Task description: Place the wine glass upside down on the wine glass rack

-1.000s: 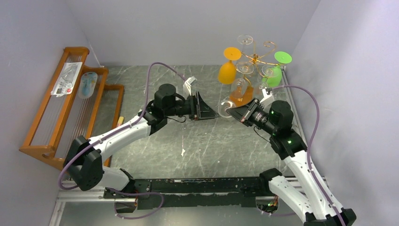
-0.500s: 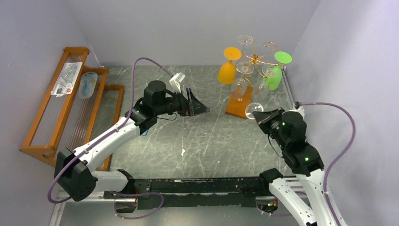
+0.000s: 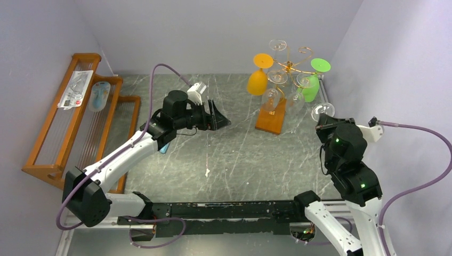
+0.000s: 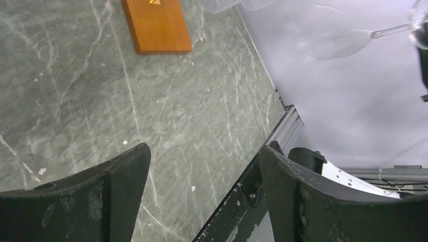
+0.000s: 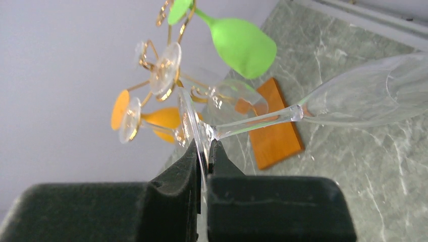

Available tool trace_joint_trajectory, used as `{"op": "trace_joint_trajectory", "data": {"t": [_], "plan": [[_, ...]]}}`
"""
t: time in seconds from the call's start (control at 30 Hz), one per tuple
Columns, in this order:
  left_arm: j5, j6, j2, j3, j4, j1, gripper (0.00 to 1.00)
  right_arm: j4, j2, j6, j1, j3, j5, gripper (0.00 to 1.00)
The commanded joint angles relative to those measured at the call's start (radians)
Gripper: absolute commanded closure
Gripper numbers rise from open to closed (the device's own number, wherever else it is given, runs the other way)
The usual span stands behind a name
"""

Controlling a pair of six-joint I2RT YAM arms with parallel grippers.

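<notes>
The right gripper [image 5: 203,151] is clamped on the foot of the clear wine glass [image 5: 353,98], held in air near the wine glass rack [image 3: 289,67], not yet hung there; the left gripper [image 4: 204,166] is spread apart, empty.

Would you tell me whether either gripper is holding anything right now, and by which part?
The right gripper pinches the clear wine glass by the edge of its foot; the left gripper is open and empty.

White arms [image 3: 125,154], purple cables [image 3: 410,126], black left hand [image 3: 223,121]
</notes>
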Motion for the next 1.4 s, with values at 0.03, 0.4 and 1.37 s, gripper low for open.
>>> {"op": "trace_joint_trajectory", "data": {"t": [0.03, 0.4, 1.37], "plan": [[-0.02, 0.012, 0.031, -0.028, 0.012, 0.015, 0.18, 0.136, 0.037, -0.06, 0.004, 0.058, 0.13, 1.0], [0.02, 0.009, 0.029, -0.024, 0.016, 0.023, 0.19, 0.836, 0.177, -0.588, 0.004, 0.144, 0.083, 1.0], [0.083, -0.045, -0.002, -0.035, 0.053, 0.022, 0.21, 1.277, 0.901, -0.194, -0.26, 0.535, -0.938, 1.0]]}}
